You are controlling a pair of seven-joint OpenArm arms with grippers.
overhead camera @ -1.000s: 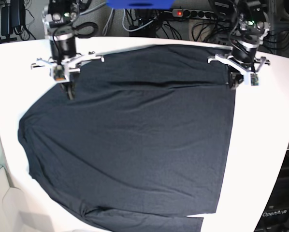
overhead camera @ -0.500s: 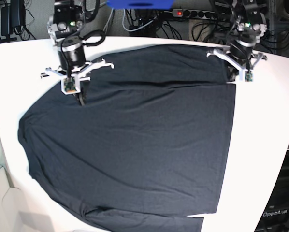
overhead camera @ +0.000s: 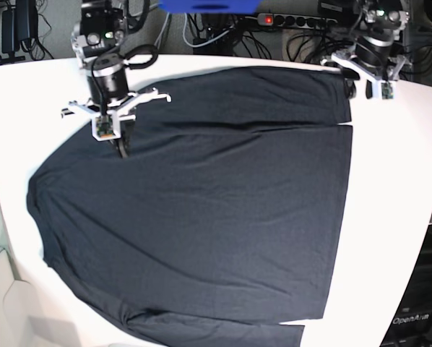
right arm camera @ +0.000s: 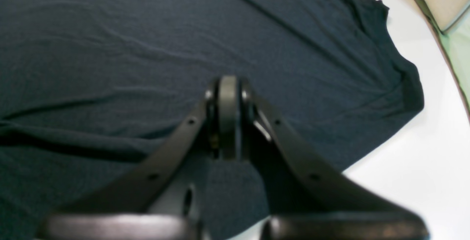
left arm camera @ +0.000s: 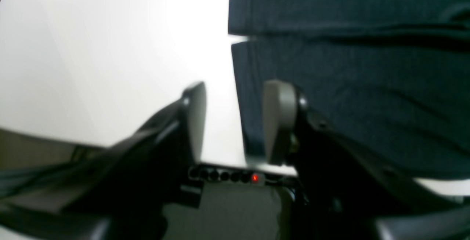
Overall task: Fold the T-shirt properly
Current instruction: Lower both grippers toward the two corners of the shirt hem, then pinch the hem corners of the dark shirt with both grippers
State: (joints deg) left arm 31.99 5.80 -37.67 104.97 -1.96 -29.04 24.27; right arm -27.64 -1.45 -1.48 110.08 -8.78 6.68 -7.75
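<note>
A white table (overhead camera: 396, 188) stands before a tangle of cables (overhead camera: 303, 32) and a power strip (overhead camera: 288, 19). The shirt (overhead camera: 201, 210) lies spread flat across most of it, a folded band along its far edge. At about ten o'clock of the shirt, the right gripper (overhead camera: 122, 147) points down onto the cloth, jaws pressed together with nothing between them. At about one o'clock, the left gripper (left arm camera: 233, 119) hangs over the shirt's corner, jaws parted and empty, one finger (left arm camera: 277, 119) over cloth, the other over bare table.
</note>
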